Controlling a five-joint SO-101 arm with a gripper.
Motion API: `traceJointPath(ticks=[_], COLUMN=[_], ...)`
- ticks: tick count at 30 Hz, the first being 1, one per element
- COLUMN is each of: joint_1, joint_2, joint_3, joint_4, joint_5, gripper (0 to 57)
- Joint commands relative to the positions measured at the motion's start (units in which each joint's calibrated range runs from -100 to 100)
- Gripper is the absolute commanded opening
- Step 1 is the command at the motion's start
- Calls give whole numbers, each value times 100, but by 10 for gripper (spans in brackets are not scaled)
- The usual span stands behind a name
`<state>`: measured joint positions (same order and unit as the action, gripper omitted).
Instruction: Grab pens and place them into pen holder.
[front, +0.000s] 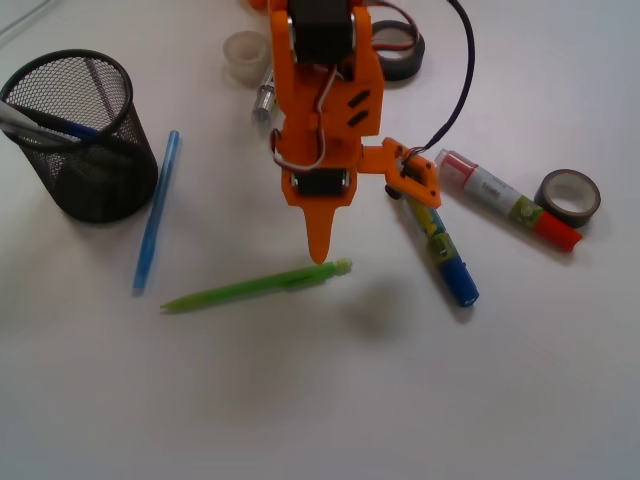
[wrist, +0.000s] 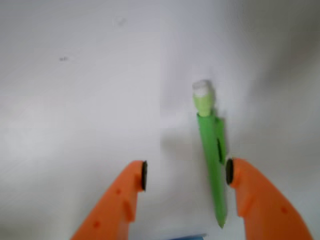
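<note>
Looks maybe halfway: a couple pens already sit in the pen holder (front: 85, 135); the end effector (wrist: 185, 175) hangs partly open, gripping nothing, straddling the lime green pen (wrist: 211, 160); light blue pen (front: 157, 210) waits off to its side.

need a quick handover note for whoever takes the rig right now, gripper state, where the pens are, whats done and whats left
Gripper: open, empty, lowered over the lime green pen, which lies on the white table between the jaws, nearer one pad.
Black wire-mesh pen holder: upright, with at least two pens inside, a dark blue one and a pale one.
Light blue stick pen: flat on the table beside the holder.
Left: grasp the green pen, drop it in, then the light blue one.
</note>
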<state>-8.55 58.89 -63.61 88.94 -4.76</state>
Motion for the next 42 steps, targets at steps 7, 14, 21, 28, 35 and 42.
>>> traceJointPath(ticks=[7,14,21,28,35,42], joint_1=[66,-9,6,-24,-84,-173], joint_2=[1043,941,1009,1018,924,907], joint_3=[-1845,-1818,-1791,-1791,-1854,-1863], joint_4=[668,371,380,380,371,310], joint_5=[176,288,259,274,293,391], gripper=[187,187,189,190,188,187])
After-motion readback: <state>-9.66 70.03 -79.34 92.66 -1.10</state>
